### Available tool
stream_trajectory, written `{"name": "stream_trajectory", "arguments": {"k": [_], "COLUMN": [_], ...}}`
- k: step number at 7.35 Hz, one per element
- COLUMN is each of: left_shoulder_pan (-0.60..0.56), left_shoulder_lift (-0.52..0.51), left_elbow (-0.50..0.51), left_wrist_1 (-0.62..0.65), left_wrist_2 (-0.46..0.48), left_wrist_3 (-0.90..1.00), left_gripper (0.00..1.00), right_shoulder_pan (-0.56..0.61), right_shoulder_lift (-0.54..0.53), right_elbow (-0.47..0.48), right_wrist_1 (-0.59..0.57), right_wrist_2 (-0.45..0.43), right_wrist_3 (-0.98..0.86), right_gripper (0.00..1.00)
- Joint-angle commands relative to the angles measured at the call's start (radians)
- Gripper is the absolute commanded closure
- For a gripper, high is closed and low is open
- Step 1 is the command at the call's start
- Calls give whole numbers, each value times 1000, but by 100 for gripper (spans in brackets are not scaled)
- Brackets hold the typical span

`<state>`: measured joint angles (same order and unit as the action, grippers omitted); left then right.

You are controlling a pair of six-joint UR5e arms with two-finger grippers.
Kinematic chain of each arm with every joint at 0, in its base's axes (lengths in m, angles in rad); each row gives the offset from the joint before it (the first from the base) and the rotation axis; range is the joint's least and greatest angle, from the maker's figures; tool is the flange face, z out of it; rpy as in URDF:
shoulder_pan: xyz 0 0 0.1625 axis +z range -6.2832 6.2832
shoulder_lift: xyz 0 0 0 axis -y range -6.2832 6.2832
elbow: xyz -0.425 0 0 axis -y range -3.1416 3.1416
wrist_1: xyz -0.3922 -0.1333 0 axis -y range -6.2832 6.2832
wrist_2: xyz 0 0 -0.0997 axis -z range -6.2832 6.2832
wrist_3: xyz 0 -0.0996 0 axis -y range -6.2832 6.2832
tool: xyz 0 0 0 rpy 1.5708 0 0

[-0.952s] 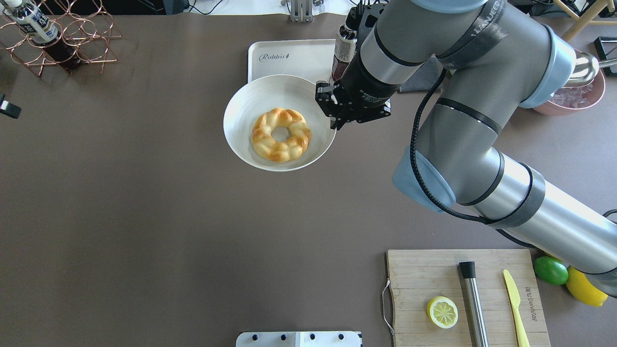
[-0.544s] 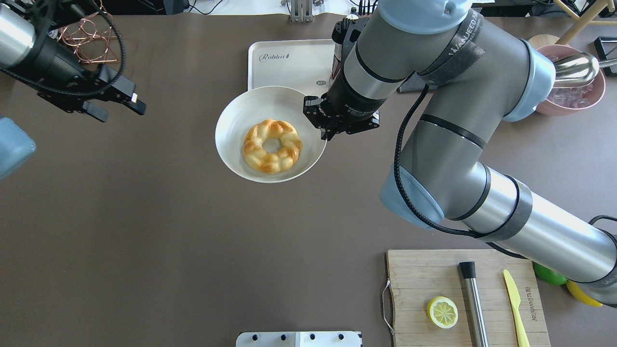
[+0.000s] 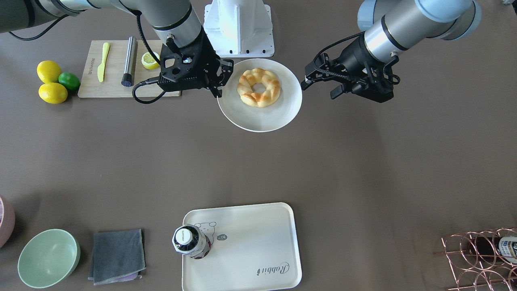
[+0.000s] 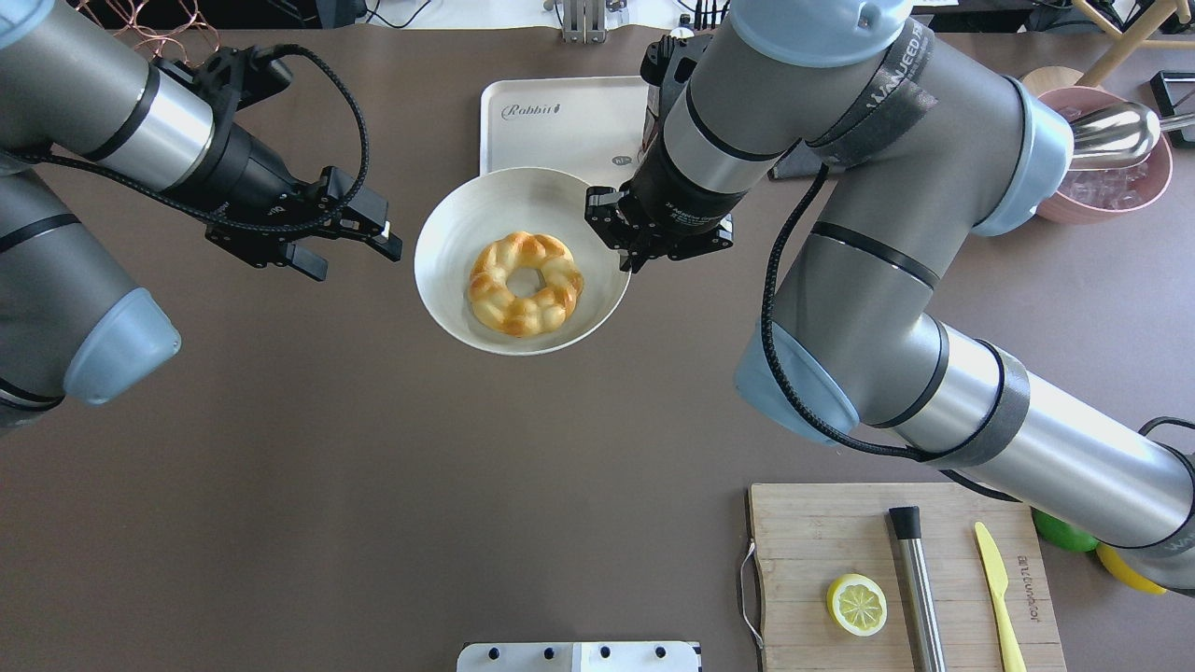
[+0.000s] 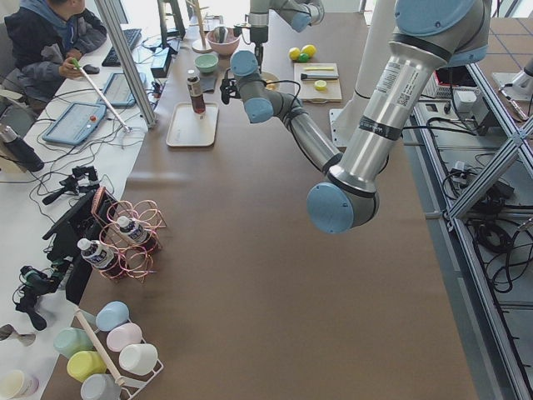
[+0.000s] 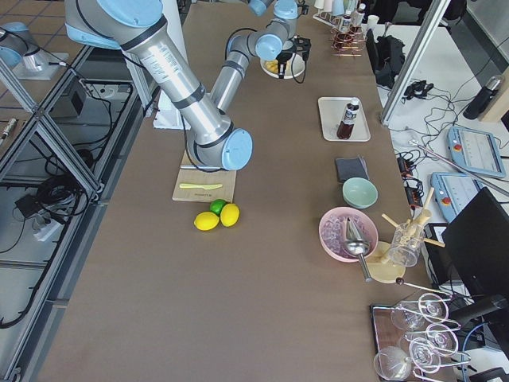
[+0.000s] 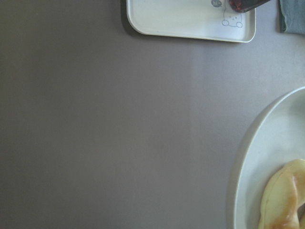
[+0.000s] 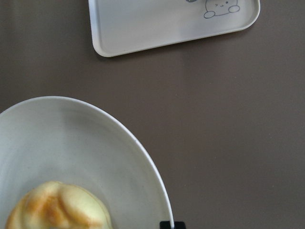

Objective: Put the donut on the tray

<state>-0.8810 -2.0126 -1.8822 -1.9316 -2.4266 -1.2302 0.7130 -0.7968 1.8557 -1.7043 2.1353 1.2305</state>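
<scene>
- Overhead exterior view, left side: the left gripper [image 4: 347,254] hangs over the brown table [image 4: 280,485] with its jaws apart and nothing between them. It points toward the plate, with a gap left between the two.
- Centre: a white plate [image 4: 457,233] carries the donut [image 4: 525,283], which lies flat in the plate's middle and not on the tray.
- Right rim of the plate: the right gripper [image 4: 627,261] is clamped on that rim. It holds the plate up off the table, and the right wrist view shows the table surface well below.
- Top centre: the tray [image 4: 560,121] lies beyond the plate. The plate's far edge overlaps the tray's near edge in this view, but the front-facing view shows them well apart.
- Right corner of the tray: a bottle [image 3: 189,241] stands upright by the bear print, largely hidden overhead by the right arm.
- Upper right: a pink bowl [image 4: 1153,187] with a metal scoop [image 4: 1111,131] in it.
- Lower right: a cutting board [image 4: 812,532] with a lemon half [image 4: 856,604], a steel tube [image 4: 917,588] and a yellow knife [image 4: 997,583].
</scene>
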Motion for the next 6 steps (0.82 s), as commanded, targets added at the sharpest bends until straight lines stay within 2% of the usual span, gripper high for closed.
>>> {"name": "stream_trajectory", "arguments": {"k": [1,3,5,6], "left_shoulder_pan": [26,30,30,30], "left_shoulder_lift": [-8,-35,-46,-48], "left_elbow": [38,38,38,38], "left_wrist_1": [-93,-98,-99,-99], "left_wrist_2": [9,9,9,9], "left_wrist_3": [-80,-159,-193,-195], "left_gripper": [12,28,49,54], "right_shoulder_pan": [2,2,0,0], "right_shoulder_lift": [2,2,1,1], "right_elbow": [2,5,8,20], "right_wrist_1": [0,0,0,0], "right_wrist_2": [0,0,0,0], "right_wrist_3": [23,41,41,49], "right_gripper": [100,100,100,100]}}
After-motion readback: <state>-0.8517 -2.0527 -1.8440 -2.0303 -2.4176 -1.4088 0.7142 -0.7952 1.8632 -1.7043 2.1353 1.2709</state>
